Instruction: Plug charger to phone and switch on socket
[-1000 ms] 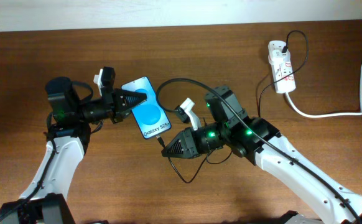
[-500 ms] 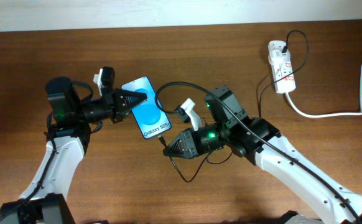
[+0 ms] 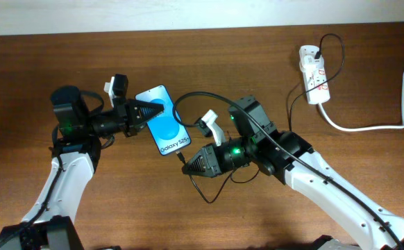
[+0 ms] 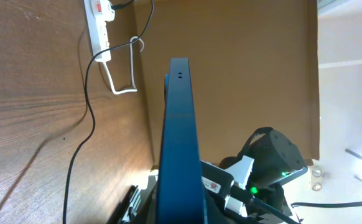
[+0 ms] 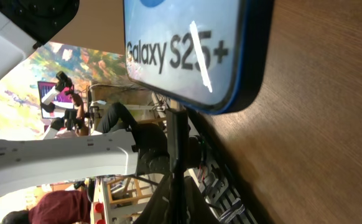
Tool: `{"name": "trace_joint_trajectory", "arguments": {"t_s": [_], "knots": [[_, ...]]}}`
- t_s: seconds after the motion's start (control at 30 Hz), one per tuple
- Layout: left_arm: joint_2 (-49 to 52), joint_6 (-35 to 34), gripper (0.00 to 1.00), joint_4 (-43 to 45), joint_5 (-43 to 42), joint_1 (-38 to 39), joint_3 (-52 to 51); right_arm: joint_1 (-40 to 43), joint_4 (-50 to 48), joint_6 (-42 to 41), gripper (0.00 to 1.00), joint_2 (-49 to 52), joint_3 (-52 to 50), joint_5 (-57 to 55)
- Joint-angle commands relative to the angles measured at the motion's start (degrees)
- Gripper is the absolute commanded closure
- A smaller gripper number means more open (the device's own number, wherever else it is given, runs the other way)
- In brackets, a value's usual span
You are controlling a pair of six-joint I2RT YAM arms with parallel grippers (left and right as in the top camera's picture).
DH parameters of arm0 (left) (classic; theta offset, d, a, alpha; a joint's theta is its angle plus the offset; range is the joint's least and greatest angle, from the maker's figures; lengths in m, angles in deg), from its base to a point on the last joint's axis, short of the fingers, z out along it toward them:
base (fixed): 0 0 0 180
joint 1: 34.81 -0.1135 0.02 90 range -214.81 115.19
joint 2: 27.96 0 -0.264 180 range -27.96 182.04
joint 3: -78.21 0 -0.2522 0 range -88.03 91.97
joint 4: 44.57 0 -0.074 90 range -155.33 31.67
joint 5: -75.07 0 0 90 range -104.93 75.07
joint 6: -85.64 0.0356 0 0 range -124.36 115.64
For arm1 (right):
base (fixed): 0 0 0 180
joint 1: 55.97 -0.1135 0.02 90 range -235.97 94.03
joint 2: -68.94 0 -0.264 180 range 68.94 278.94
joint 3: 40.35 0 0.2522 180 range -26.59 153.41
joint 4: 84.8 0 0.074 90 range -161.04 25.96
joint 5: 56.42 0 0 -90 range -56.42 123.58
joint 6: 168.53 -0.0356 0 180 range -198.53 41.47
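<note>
Left tool (image 3: 144,111) clamps the slim blue-screened smartphone (image 3: 167,130) left of the brown wooden surface's (image 3: 257,55) centre. Right tool (image 3: 187,167) pinches the thin black charger cable (image 3: 200,94) (tip just beside the phone's lower edge).

Robotics lab: robot arms (image 3: 327,182) at wooden table (image 3: 243,62); person in red (image 5: 56,210), colourful mural (image 5: 10,84) behind.

- A brown wooden bench (image 3: 257,62) with a lengthwise grain fills nearly the whole overhead view.
- A pale strip (image 3: 119,15) runs along its far edge; whether it is wall or floor is unclear.
- Past the bench edge, the left wrist view shows a bright white wall (image 4: 349,93).
- The right wrist view shows a colourful painted surface (image 5: 75,65) and a person in a dark red top (image 5: 50,208), both blurred.
</note>
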Motion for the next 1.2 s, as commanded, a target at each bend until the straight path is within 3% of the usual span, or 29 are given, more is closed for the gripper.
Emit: {"name": "trace_joint_trajectory", "arguments": {"t_s": [0.0,0.9,1.17], "knots": [[0.1,1.5,1.00,0.3,-1.0,0.0,0.7,0.0,0.0,2.5,0.96,0.1,0.5,2.6],[0.1,1.5,1.00,0.3,-1.0,0.0,0.7,2.2,-0.1,2.3,0.96,0.0,0.5,0.9],[0.1,1.5,1.00,0.3,-1.0,0.0,0.7,2.1,-4.7,-2.3,0.96,0.0,0.5,-1.4]]}}
